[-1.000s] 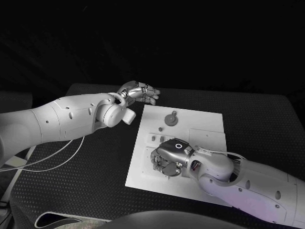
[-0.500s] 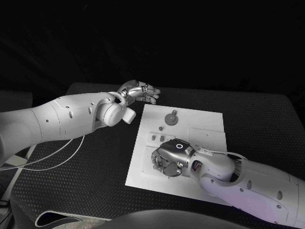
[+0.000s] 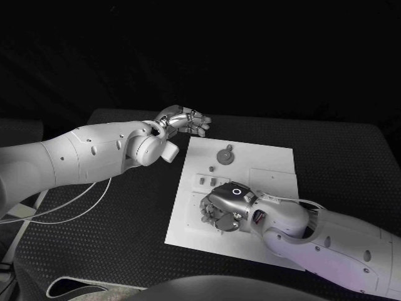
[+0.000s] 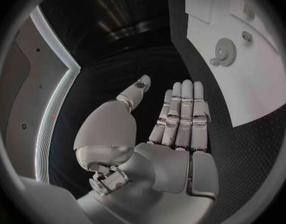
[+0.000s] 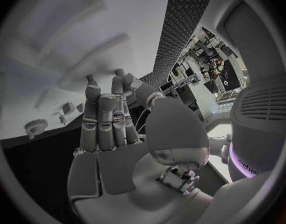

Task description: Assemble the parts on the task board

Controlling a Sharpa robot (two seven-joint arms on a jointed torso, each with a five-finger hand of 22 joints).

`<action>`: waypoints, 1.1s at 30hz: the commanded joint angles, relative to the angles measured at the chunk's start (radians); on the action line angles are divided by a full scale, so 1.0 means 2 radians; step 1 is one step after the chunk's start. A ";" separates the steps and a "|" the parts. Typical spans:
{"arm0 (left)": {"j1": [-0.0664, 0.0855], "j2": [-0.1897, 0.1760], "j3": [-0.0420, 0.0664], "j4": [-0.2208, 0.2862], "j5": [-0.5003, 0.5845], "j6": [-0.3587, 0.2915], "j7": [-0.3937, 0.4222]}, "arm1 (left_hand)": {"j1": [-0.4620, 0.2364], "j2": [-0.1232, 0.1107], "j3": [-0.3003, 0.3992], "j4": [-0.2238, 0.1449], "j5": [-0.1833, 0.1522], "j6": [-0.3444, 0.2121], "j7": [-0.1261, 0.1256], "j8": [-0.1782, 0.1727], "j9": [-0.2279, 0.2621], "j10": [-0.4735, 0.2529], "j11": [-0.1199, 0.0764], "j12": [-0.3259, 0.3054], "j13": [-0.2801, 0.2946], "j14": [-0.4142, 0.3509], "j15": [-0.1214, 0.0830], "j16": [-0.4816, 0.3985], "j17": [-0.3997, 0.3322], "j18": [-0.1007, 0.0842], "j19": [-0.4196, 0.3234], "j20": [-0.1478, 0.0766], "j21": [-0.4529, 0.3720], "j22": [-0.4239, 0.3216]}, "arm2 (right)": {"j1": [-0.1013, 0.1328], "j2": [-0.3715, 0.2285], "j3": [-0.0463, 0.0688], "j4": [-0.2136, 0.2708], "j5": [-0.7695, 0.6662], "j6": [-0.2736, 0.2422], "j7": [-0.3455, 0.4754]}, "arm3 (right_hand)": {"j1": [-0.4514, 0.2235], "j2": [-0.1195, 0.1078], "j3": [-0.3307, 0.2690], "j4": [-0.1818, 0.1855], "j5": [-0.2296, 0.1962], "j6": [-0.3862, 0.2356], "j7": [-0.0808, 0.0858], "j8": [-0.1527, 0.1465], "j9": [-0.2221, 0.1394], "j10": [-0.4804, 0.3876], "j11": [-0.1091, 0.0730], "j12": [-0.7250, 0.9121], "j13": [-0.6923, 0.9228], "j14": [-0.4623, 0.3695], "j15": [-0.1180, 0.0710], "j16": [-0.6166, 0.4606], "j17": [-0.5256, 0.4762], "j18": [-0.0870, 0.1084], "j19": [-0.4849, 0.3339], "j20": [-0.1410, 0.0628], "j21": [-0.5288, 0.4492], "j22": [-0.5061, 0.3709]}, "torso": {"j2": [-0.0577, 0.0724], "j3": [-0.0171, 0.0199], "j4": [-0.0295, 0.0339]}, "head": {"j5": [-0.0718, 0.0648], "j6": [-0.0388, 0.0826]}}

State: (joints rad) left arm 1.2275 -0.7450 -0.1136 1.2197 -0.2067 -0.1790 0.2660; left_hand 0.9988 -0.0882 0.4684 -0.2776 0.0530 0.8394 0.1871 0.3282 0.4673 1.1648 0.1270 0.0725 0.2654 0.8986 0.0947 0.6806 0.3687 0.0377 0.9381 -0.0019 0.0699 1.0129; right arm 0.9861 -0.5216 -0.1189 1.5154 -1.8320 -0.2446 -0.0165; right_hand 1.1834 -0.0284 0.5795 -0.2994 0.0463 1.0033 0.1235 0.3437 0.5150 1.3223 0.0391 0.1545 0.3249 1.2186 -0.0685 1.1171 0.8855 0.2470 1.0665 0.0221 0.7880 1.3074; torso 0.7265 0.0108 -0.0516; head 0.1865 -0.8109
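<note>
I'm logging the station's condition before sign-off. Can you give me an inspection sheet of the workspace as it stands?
Surface: black table, textured.
Job's things: white task board mid-table; a gear-shaped part near its far end, small parts further in.
Clutter: nothing seen.
Hands: left hand off the board's far corner, holding nothing; right hand low over the board, grasp hidden.
Cables: white cables under the left arm.
Surroundings: dark.

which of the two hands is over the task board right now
The right hand: it sits over the near part of the white task board. The left hand hangs off the board, past its far left corner, above the black table.
</note>
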 commanded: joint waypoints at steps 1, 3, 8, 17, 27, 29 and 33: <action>0.001 0.000 0.000 0.001 0.003 0.007 0.003 | 0.000 0.004 -0.003 0.000 -0.001 -0.004 -0.002 0.003 -0.001 0.001 -0.002 0.000 -0.001 0.001 0.002 -0.003 0.001 -0.001 -0.001 0.001 0.000 -0.001 | -0.001 0.003 0.000 -0.004 -0.002 0.019 -0.007 | 0.002 0.004 0.000 0.002 0.002 0.008 -0.006 0.008 0.021 0.001 -0.001 0.000 0.001 0.001 -0.002 -0.003 0.001 0.007 0.003 -0.001 0.000 0.006 | 0.000 -0.0003 -0.0001 | -0.001 0.000; 0.001 0.000 0.000 0.001 0.003 0.007 0.003 | 0.000 0.004 -0.003 0.000 -0.001 -0.004 -0.002 0.003 -0.001 0.001 -0.002 0.000 -0.001 0.001 0.002 -0.003 0.001 -0.001 -0.001 0.001 0.000 -0.001 | -0.001 0.005 0.000 -0.007 -0.003 0.020 -0.008 | 0.002 0.004 0.000 0.002 0.002 0.008 -0.006 0.008 0.022 0.000 -0.001 0.000 0.001 0.001 -0.002 -0.003 0.001 0.007 0.003 -0.001 0.000 0.006 | 0.000 -0.0004 0.0000 | -0.001 0.000; 0.001 0.000 0.000 0.002 0.003 0.007 0.003 | 0.000 0.004 -0.003 0.000 -0.001 -0.004 -0.002 0.003 -0.001 0.001 -0.002 0.000 -0.001 0.001 0.002 -0.003 0.001 -0.001 -0.001 0.001 0.000 -0.001 | -0.001 0.009 -0.002 -0.012 -0.004 0.021 -0.009 | 0.001 0.004 0.000 0.002 0.002 0.008 -0.006 0.008 0.022 0.000 -0.001 -0.001 0.001 0.001 -0.002 -0.003 0.001 0.007 0.003 -0.001 0.000 0.006 | 0.000 -0.0003 0.0005 | -0.001 0.000; 0.001 0.000 0.000 0.002 0.003 0.008 0.003 | -0.001 0.004 -0.003 0.000 -0.001 -0.004 -0.002 0.003 -0.001 0.000 -0.002 0.000 -0.001 0.001 0.002 -0.003 0.002 -0.001 -0.001 0.001 0.000 -0.001 | -0.001 0.012 -0.004 -0.015 -0.003 0.020 -0.009 | 0.001 0.004 0.000 0.003 0.002 0.007 -0.006 0.007 0.022 -0.001 -0.001 -0.001 0.002 0.000 -0.002 -0.004 0.001 0.007 0.002 -0.001 0.000 0.006 | 0.000 -0.0004 0.0003 | -0.002 0.000; 0.001 -0.001 0.000 0.002 0.003 0.008 0.002 | -0.001 0.004 -0.003 0.000 -0.001 -0.004 -0.002 0.003 -0.001 0.000 -0.002 0.000 -0.001 0.001 0.002 -0.004 0.002 -0.001 -0.001 0.001 0.000 -0.001 | -0.001 0.005 -0.005 -0.016 0.021 0.007 -0.004 | -0.023 -0.037 -0.011 0.005 0.002 -0.029 0.009 -0.019 0.012 -0.028 0.011 -0.019 0.001 -0.008 0.009 -0.004 0.005 0.007 -0.002 0.004 -0.003 0.007 | 0.000 0.0000 -0.0001 | -0.001 0.000; 0.001 0.000 0.000 0.002 0.003 0.008 0.002 | -0.001 0.004 -0.003 0.000 -0.001 -0.004 -0.002 0.003 -0.001 0.000 -0.002 0.000 -0.001 0.001 0.002 -0.004 0.002 -0.001 -0.001 0.001 0.000 -0.001 | -0.001 0.004 -0.005 -0.016 0.025 0.000 -0.004 | -0.029 -0.049 -0.013 0.006 0.001 -0.039 0.014 -0.025 0.009 -0.037 0.014 -0.024 0.000 -0.011 0.012 -0.005 0.006 0.007 -0.004 0.006 -0.004 0.007 | 0.000 0.0002 -0.0001 | -0.001 0.000; 0.001 0.000 0.000 0.001 0.003 0.008 0.002 | -0.001 0.004 -0.003 0.000 -0.001 -0.004 -0.002 0.003 -0.001 0.000 -0.002 0.000 -0.001 0.001 0.002 -0.004 0.002 -0.001 -0.002 0.001 0.000 -0.001 | -0.001 0.001 -0.005 -0.015 0.030 -0.015 -0.001 | -0.040 -0.070 -0.012 0.009 0.002 -0.067 0.026 -0.042 0.000 -0.064 0.026 -0.040 -0.005 -0.018 0.023 -0.003 0.008 0.007 -0.007 0.008 -0.006 0.007 | 0.000 0.0003 0.0002 | -0.002 0.000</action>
State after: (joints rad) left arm 1.2276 -0.7470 -0.1136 1.2208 -0.2066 -0.1764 0.2639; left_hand 0.9988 -0.0882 0.4684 -0.2776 0.0530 0.8368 0.1845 0.3281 0.4663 1.1648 0.1270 0.0724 0.2647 0.8986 0.0947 0.6767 0.3717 0.0377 0.9381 -0.0019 0.0699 1.0122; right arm 0.9854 -0.5173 -0.1289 1.4811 -1.7932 -0.2434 -0.0227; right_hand 1.1084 -0.1528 0.5548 -0.2854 0.0464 0.8825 0.1684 0.2667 0.5182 1.2118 0.0813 0.0841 0.3189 1.1843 -0.0307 1.1133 0.9013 0.2483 1.0553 0.0328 0.7822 1.3086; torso 0.7264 0.0108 -0.0517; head 0.1837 -0.8104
